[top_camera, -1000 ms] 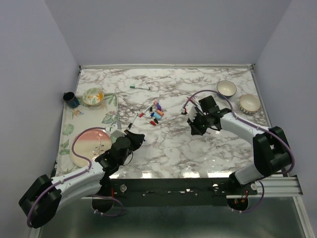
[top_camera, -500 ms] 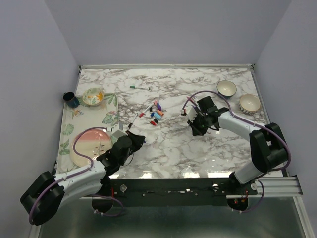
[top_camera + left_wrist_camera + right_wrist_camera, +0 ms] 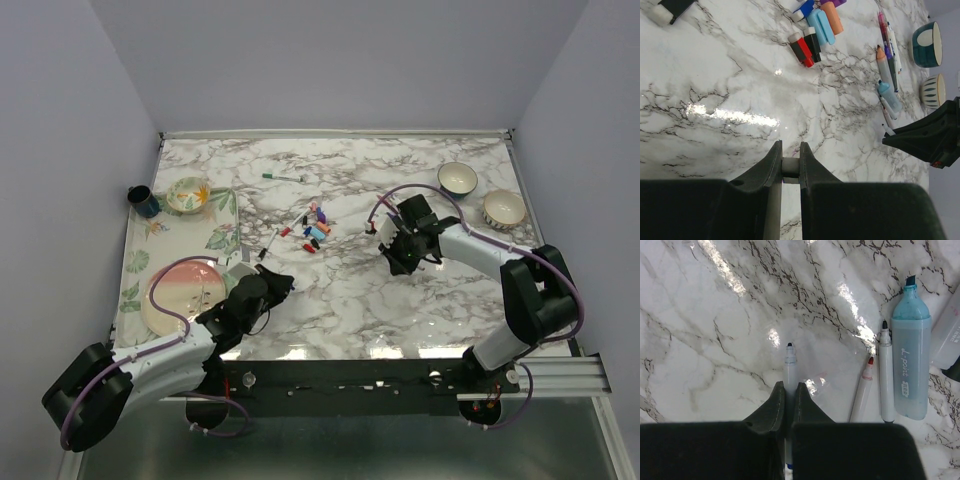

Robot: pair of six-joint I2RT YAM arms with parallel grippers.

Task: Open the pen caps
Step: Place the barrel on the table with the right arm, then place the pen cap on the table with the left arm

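- The pen caps (image 3: pixel 819 27) lie in a small pile in the middle of the table (image 3: pixel 340 190), between the two arms.
- They look light, hard and slippery (they may skid), so pinch one across its sides.
- The left fingers (image 3: pixel 790 155) squeeze a small pen (image 3: pixel 790 167) cap. The right fingers (image 3: pixel 790 390) squeeze a thin pen (image 3: pixel 790 365) with a bare black tip.
- The right wrist view shows the blue highlighter (image 3: pixel 910 365) lying beside that pen.

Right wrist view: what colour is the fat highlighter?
The highlighter is light blue, clearest in the right wrist view.
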